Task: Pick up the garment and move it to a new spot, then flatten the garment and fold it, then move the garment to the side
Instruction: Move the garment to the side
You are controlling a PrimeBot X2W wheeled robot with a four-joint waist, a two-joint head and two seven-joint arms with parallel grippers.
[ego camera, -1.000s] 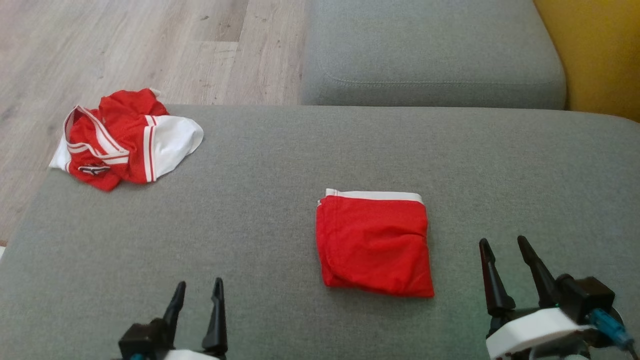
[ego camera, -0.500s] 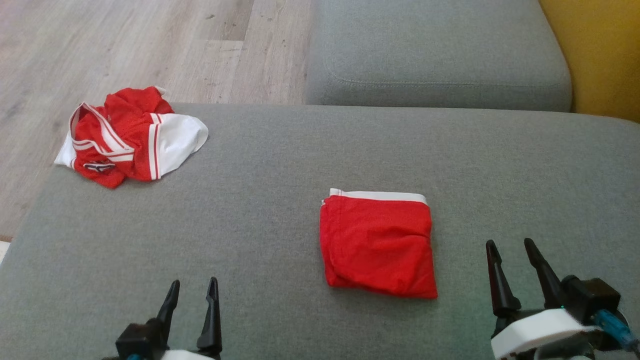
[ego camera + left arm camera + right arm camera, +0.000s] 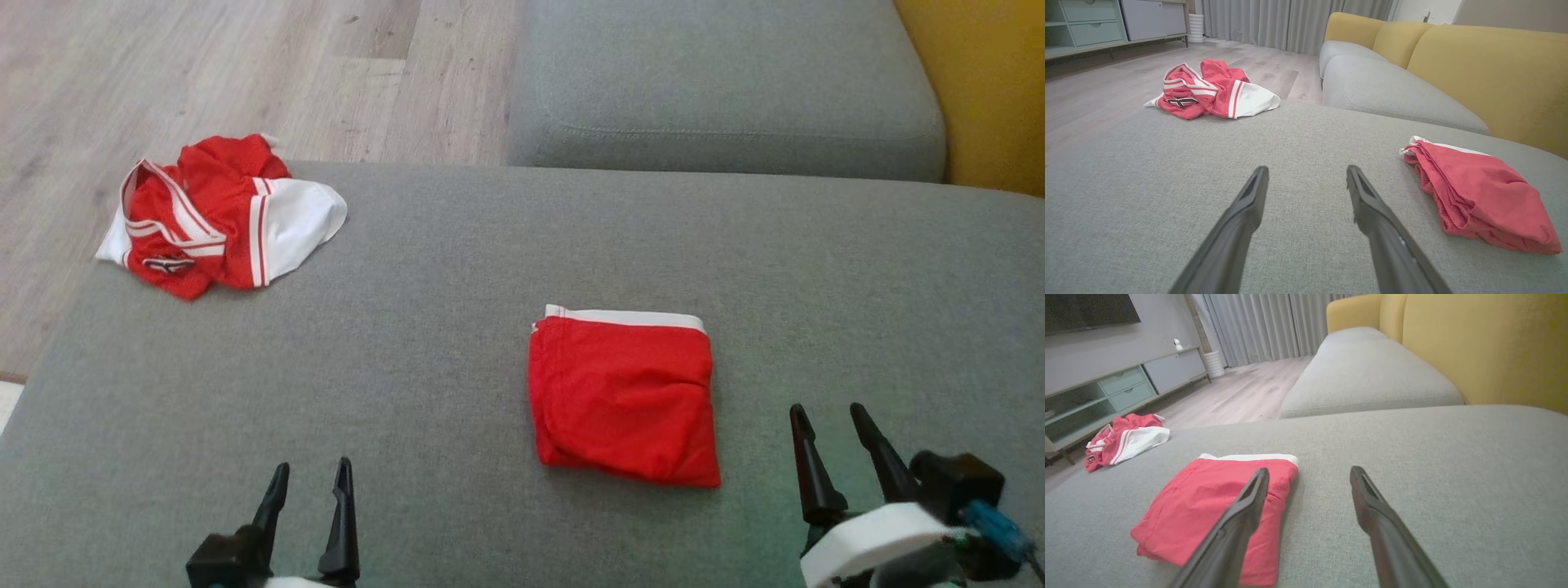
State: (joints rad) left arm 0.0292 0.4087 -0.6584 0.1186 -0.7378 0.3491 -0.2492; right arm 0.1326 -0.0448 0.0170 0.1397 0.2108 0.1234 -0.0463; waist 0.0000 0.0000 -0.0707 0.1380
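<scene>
On the cushion [image 3: 441, 327] | red garment [image 3: 624, 400] looks folded, side-move pending | left gripper [image 3: 313, 465], right gripper [image 3: 826, 408] both apart, empty | next: pinch all layers, carry aside

Red garment [image 3: 624, 400], seemingly shorts, folded flat

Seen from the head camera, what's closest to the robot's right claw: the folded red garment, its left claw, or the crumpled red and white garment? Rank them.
From the right gripper:
1. Folded red garment, just to its left.
2. Left gripper, across the near edge.
3. Crumpled red and white garment, far left corner.
</scene>
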